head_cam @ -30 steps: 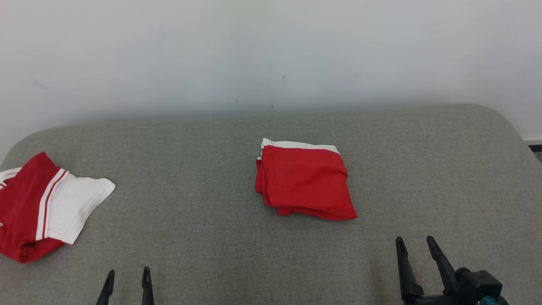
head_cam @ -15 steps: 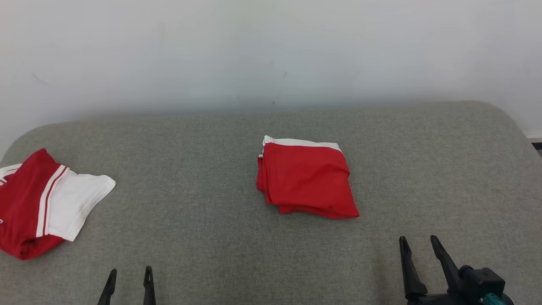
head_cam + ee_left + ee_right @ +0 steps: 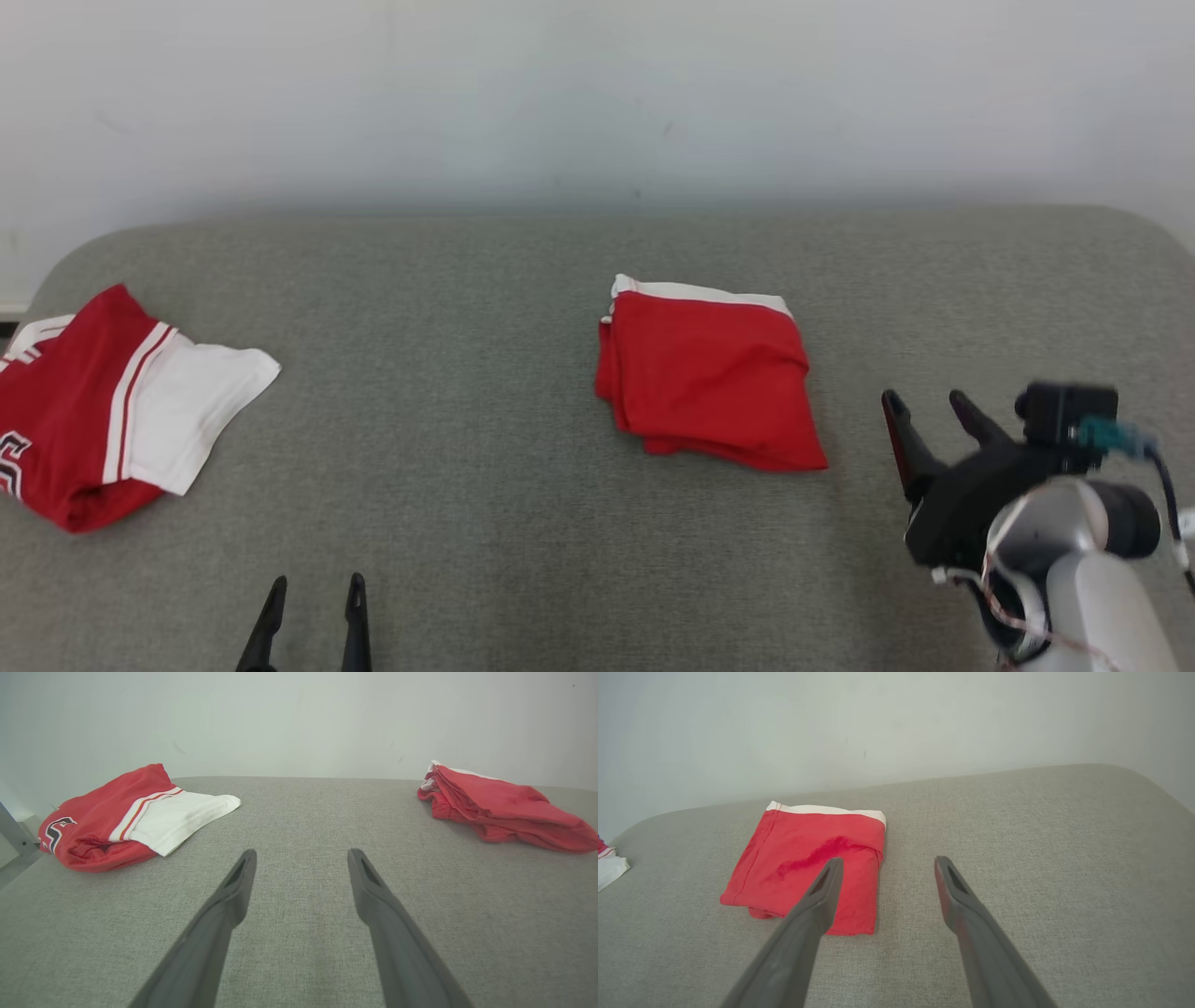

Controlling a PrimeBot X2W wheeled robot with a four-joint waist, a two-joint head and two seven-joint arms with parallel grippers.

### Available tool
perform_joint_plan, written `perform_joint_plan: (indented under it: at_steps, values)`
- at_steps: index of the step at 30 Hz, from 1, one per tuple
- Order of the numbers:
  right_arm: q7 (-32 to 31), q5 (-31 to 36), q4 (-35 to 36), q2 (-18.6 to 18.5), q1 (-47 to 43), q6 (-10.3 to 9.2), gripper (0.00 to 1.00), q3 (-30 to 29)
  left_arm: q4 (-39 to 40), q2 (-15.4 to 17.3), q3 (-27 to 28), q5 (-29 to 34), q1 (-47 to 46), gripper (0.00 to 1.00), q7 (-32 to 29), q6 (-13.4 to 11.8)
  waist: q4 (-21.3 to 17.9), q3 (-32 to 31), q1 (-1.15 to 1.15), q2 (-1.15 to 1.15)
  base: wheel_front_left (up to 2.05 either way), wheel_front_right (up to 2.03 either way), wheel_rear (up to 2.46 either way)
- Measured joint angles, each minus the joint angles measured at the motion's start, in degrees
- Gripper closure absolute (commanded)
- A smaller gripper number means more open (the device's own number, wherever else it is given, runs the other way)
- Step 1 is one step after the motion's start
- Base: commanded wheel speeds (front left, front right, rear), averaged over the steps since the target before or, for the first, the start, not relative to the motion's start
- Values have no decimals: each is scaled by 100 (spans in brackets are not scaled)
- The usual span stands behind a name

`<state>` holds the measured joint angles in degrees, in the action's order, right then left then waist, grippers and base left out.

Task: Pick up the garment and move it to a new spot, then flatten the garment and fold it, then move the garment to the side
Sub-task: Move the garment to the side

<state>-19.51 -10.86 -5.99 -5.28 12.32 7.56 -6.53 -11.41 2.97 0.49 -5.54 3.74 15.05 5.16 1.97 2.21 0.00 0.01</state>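
Grey surface holds folded garment, well inside its edges.

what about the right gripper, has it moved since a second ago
Yes. The right gripper has come forward: its tips sat short of the near edge of the folded red garment; now they stand right of it.

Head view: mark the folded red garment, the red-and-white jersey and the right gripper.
folded red garment (image 3: 709,378), head view, middle of its red top face.
red-and-white jersey (image 3: 140,411), head view, striped band near its middle.
right gripper (image 3: 925,399), head view, midway between its two fingertips.
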Motion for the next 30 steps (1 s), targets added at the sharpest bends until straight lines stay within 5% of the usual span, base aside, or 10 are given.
perform_joint_plan:
  at_steps: [2,9,29,30]
  values:
    - [-944,65,-113,11,495,0,0,-197,11,-1,-101,9,-56,0,0,25,142,65,0,0,0,0,0]
    - [-2117,247,-829,-25,1412,0,0,-482,18,-3,-249,-34,-198,0,-1,24,456,272,0,0,0,0,0]
    - [-2000,1313,-2942,-210,2714,-1,0,-1262,189,-2,-697,-207,-538,0,0,-142,1411,1238,0,0,0,0,0]
    - [-1979,1322,-3006,-208,2751,-1,15,-1243,189,-1,-710,-208,-547,0,0,-158,1419,1273,0,-1,0,0,0]
